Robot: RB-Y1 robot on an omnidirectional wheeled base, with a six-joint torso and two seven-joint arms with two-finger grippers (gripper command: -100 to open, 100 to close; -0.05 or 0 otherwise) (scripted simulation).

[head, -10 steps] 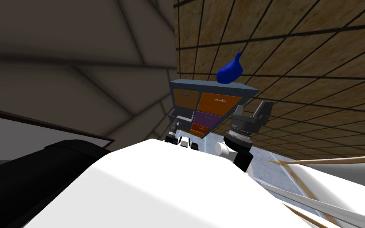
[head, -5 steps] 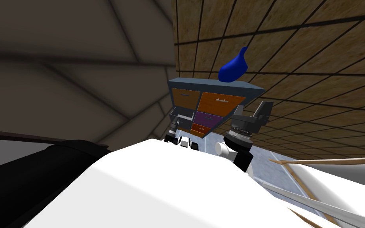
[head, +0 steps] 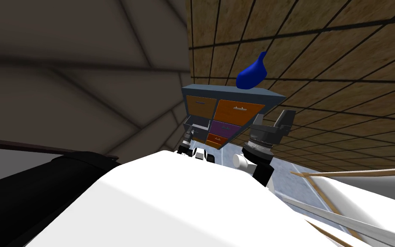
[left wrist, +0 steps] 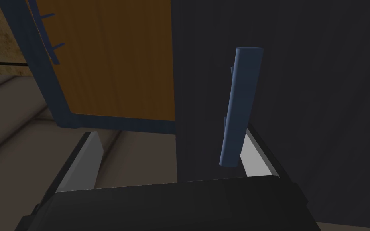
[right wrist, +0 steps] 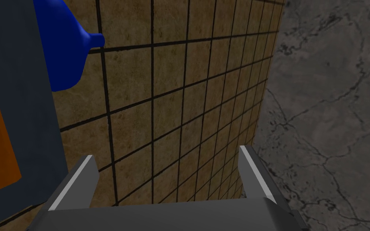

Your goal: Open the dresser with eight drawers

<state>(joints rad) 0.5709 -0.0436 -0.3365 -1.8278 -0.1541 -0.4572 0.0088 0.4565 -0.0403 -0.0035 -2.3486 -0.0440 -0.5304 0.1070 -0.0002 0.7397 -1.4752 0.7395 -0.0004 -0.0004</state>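
Note:
The dresser (head: 235, 112) has a blue-grey frame and orange and purple drawer fronts, and stands against the tiled wall. One dark drawer (head: 195, 127) on its left side stands pulled out. My left gripper (head: 189, 136) is at that drawer. In the left wrist view the left gripper (left wrist: 170, 138) is open. The drawer's blue bar handle (left wrist: 239, 106) lies between its fingers, close beside one finger (left wrist: 256, 160) and apart from the other. The dark drawer front (left wrist: 308, 100) is behind the handle, next to an orange drawer (left wrist: 116, 60). My right gripper (head: 285, 119) hangs open to the dresser's right.
A blue vase (head: 251, 75) stands on the dresser top, also in the right wrist view as the vase (right wrist: 62, 48) beside the tiled wall (right wrist: 172, 100). A grey marbled floor (right wrist: 332, 100) lies to the right. A dark rounded shape (head: 42, 188) sits at my left.
The whole head view shifted a little early in the second, so my head moved slightly. The arms and the pulled-out drawer stand as before.

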